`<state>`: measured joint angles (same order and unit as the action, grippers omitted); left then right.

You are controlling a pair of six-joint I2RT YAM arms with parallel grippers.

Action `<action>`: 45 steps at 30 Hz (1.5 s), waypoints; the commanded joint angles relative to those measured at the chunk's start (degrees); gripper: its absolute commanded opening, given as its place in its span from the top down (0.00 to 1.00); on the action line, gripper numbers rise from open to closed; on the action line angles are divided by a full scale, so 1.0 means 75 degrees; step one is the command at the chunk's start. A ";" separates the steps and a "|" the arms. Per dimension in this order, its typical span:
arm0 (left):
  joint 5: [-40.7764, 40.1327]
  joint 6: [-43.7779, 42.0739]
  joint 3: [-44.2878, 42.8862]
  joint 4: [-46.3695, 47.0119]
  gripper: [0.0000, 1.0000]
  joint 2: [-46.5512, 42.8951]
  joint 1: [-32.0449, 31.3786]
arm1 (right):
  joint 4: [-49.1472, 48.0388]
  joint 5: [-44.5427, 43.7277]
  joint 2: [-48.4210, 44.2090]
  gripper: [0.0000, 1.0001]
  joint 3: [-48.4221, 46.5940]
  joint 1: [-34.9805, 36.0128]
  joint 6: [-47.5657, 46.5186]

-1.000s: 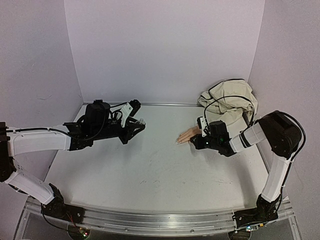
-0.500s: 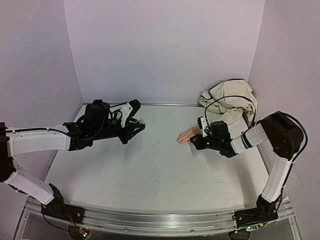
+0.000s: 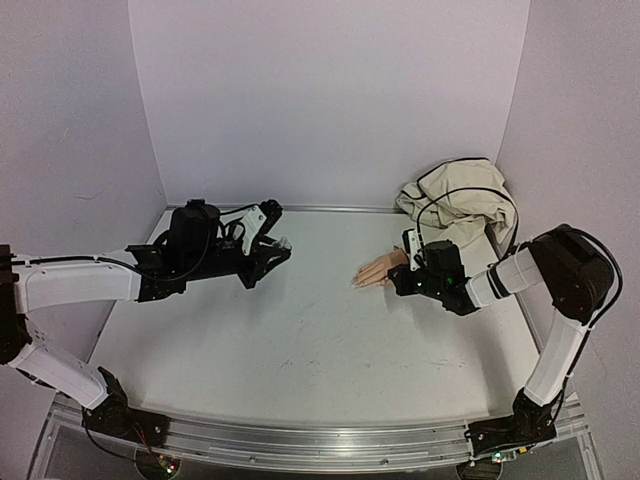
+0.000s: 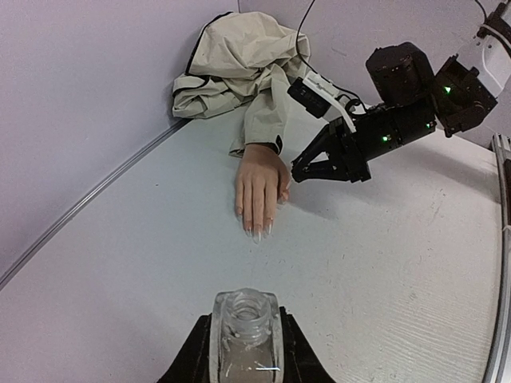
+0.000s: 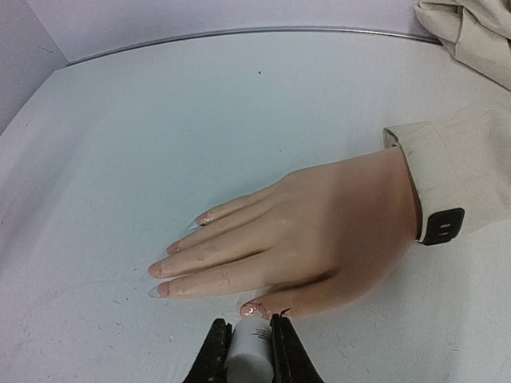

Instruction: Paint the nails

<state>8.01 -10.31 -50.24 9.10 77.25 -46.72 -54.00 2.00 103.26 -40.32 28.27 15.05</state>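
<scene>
A peach mannequin hand lies palm down at the right, fingers pointing left; it also shows in the left wrist view and the right wrist view. Its pale nails are long and pointed. My right gripper is shut on a white brush cap, whose tip sits right at the glossy thumb nail. My left gripper is shut on a clear uncapped bottle, held above the table a little left of the middle, well apart from the hand.
A crumpled beige sleeve with a dark wrist band is piled in the back right corner. Purple walls close the back and both sides. The table is white and scuffed.
My right wrist has shifted slightly right and back, staying at the thumb side of the hand. The left arm and the bottle have not moved.
</scene>
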 commanded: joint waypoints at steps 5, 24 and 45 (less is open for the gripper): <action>0.0022 -0.0079 -0.0204 0.0439 1.00 -0.0303 -0.0040 | -0.0160 -0.0174 0.0041 1.00 -0.0270 0.0035 -0.0014; 0.0045 -0.0056 -0.0204 0.0440 1.00 -0.0298 -0.0040 | -0.0148 0.0068 0.0316 1.00 -0.0434 0.0035 0.0019; 0.0033 -0.0080 -0.0204 0.0446 1.00 -0.0340 -0.0040 | -0.0148 0.0590 0.0523 1.00 -0.0496 0.0051 0.0172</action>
<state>7.99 -10.52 -50.24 9.10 77.25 -46.83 -54.00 4.95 106.65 -42.00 28.29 15.77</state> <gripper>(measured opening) 0.221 0.140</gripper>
